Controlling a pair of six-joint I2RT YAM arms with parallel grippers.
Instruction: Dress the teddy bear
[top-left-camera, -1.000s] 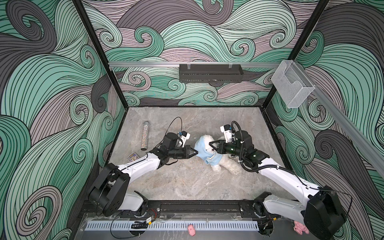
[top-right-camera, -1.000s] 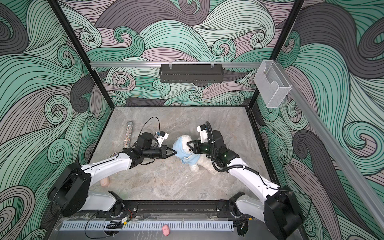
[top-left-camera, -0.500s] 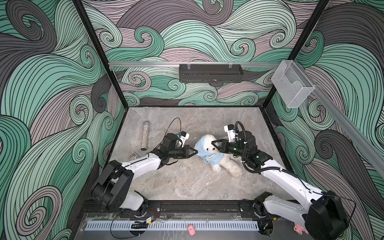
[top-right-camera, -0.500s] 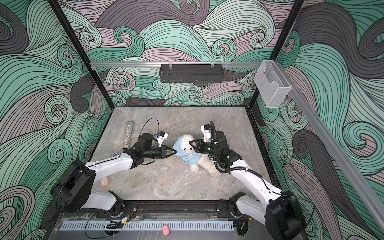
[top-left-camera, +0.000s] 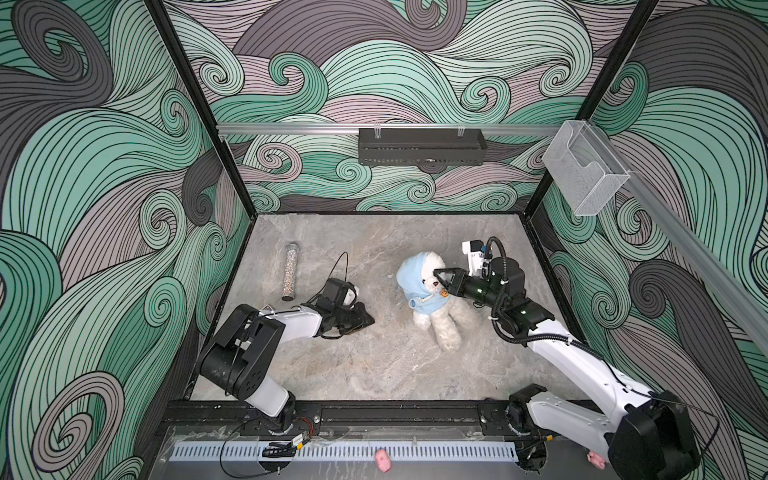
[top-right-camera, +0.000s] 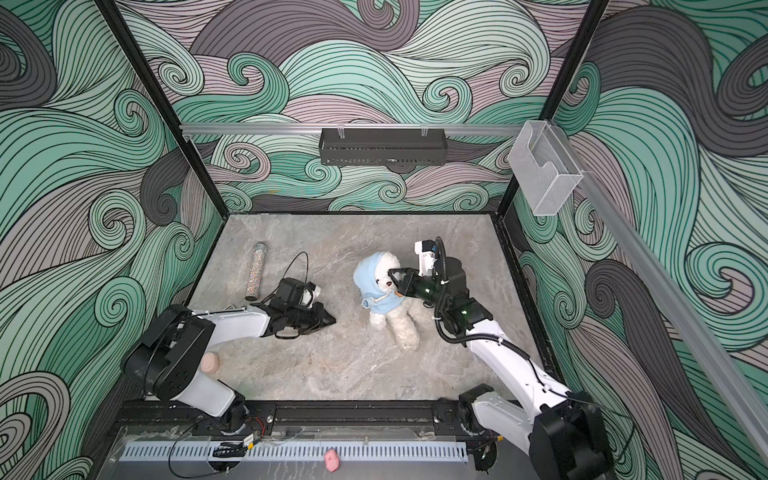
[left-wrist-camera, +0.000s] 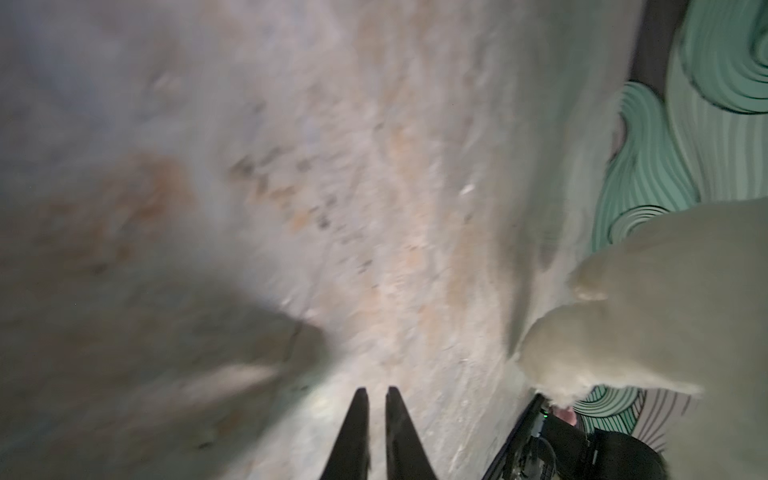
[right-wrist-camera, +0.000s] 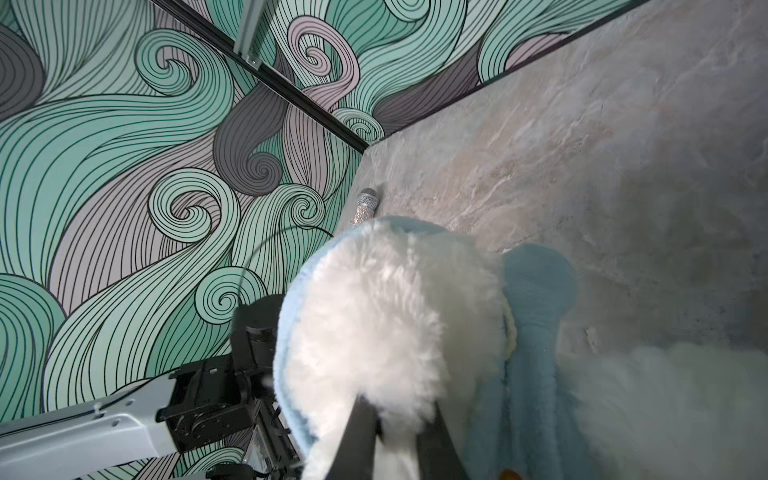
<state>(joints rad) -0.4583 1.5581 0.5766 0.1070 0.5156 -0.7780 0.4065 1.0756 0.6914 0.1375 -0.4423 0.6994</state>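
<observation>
Right wrist view: right gripper (right-wrist-camera: 397, 402) pinches teddy bear (right-wrist-camera: 374, 316) fur; left gripper (left-wrist-camera: 376, 390) barely parted

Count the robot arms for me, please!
2. The left arm lies low, left of the teddy bear; the right arm comes from the right, with the right gripper clamping its face. None seems hidden.

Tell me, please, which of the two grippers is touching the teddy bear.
The right gripper: its jaws pinch the fur at the face of the teddy bear. The left gripper is apart from it, low over the table, holding nothing.
</observation>
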